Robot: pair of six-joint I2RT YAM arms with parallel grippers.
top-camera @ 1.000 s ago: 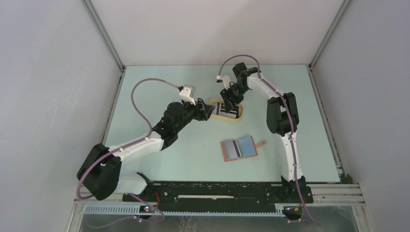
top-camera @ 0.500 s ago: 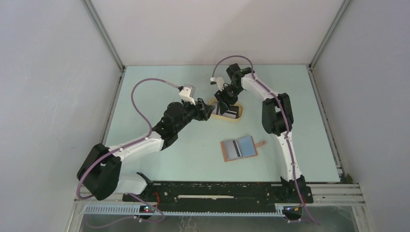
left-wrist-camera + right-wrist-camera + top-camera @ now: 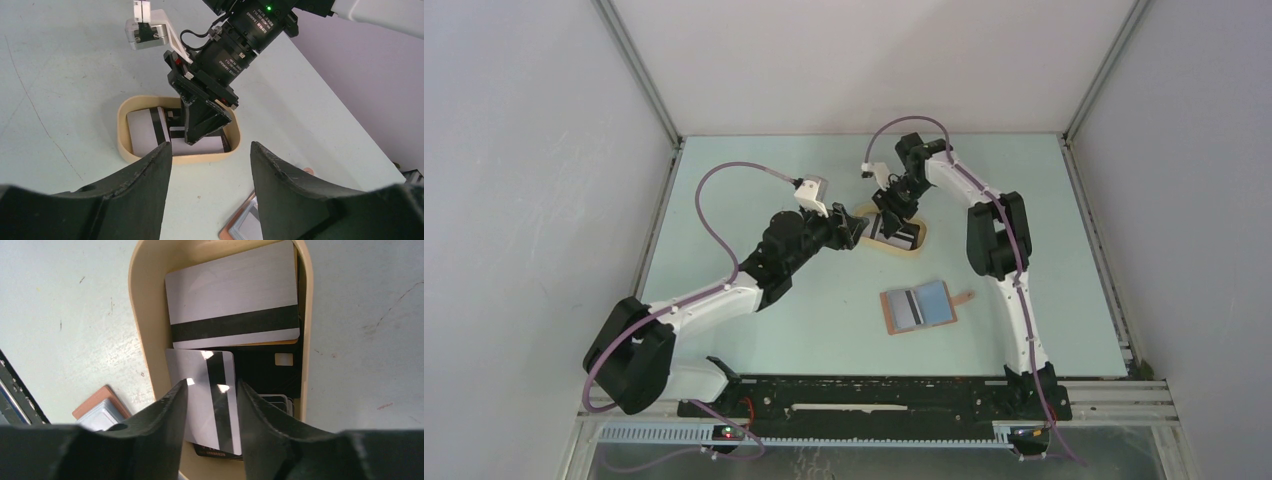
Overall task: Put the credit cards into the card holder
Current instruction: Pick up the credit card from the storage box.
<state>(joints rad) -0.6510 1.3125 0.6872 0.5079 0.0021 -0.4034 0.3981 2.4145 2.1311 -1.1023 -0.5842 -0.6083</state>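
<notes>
- Pale green table (image 3: 824, 320) between white walls, from above. The tray (image 3: 921, 243) sits mid-table. The holder (image 3: 934, 303) lies open well apart from it, toward the bases (a striped card seems to sit in its left half already). The right gripper (image 3: 890, 217) dips into the tray from the far side. The left gripper (image 3: 854, 228) hangs just beside the tray's left end.
- Left wrist: the left gripper (image 3: 210, 147) has its jaws wide apart with nothing between them. The tray (image 3: 125, 135) is just ahead of it. The right gripper (image 3: 205, 120) reaches down among the cards (image 3: 142, 131). A corner of the holder (image 3: 245, 227) shows at the bottom edge.
- Right wrist: the right gripper (image 3: 212, 386) has its jaws apart, one on each side of a striped card (image 3: 200, 370). They are not clamped on it, and I cannot tell whether the tips touch it.
- This card lies straight under the right gripper. Its long axis runs along the tray, away from the wrist, so the jaws would likely close across its short width.
- A second striped card (image 3: 232, 295) lies crosswise at the far end, partly over a black card (image 3: 265, 375).
- The holder (image 3: 102, 407) peeks in at lower left, outside the tray (image 3: 137, 315).
- The right arm is the nearer one for this pick, since the left waits outside the rim.
</notes>
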